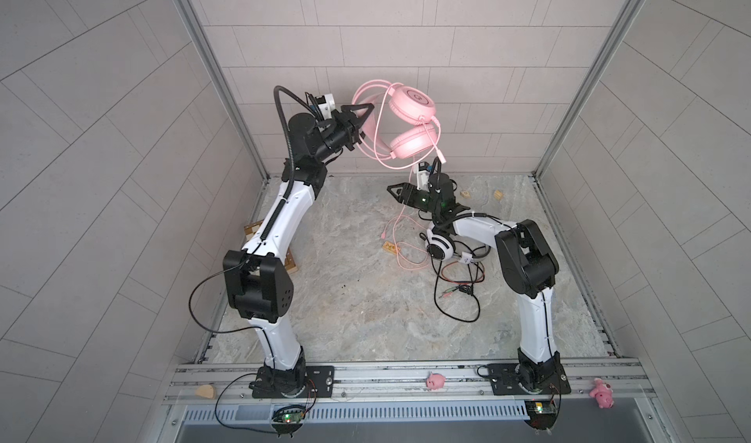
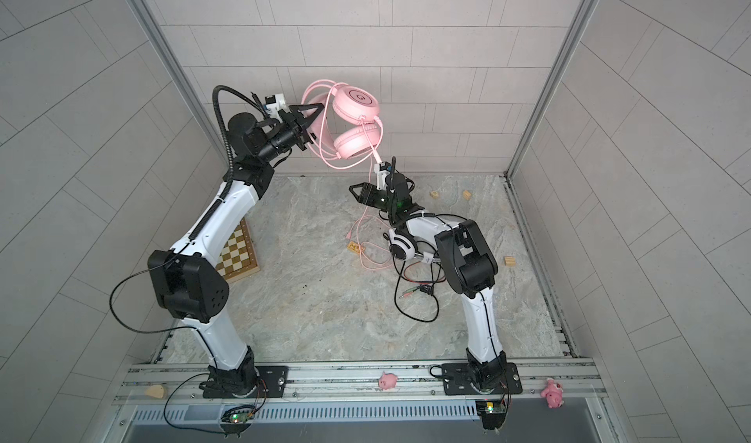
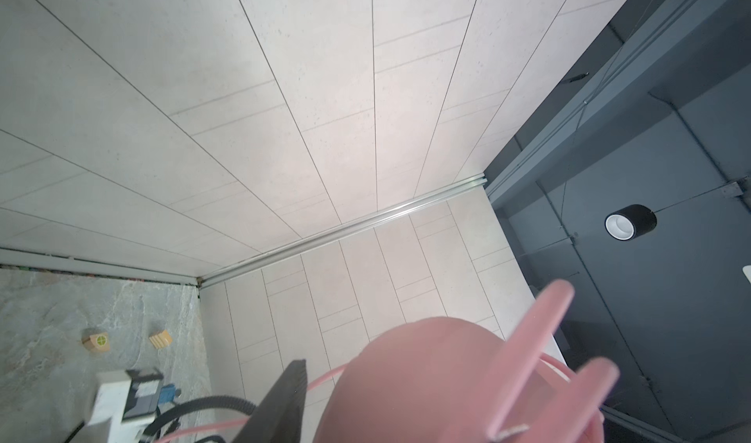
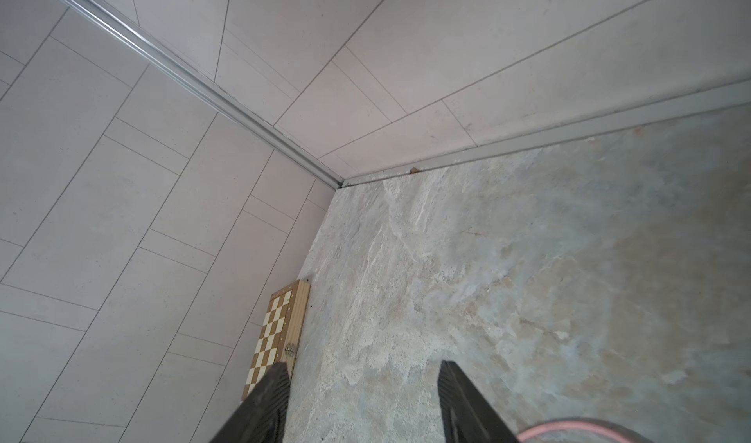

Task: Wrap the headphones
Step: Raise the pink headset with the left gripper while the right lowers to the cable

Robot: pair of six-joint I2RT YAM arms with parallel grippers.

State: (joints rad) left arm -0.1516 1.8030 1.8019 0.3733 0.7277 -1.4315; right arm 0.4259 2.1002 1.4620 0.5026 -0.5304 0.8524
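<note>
Your right hand (image 1: 392, 191), released and empty, sits below the pink headset (image 1: 410, 104) your left hand (image 1: 360, 116) clenches; cable (image 1: 400, 216) drops beside it.

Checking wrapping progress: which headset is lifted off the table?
The pink headset, held aloft by the left tool; the white-and-black headset lies on the table.

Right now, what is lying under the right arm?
The white-and-black headset: one ear cup shows, and its thin black cable trails across the table. The right arm hides the rest of it.
</note>
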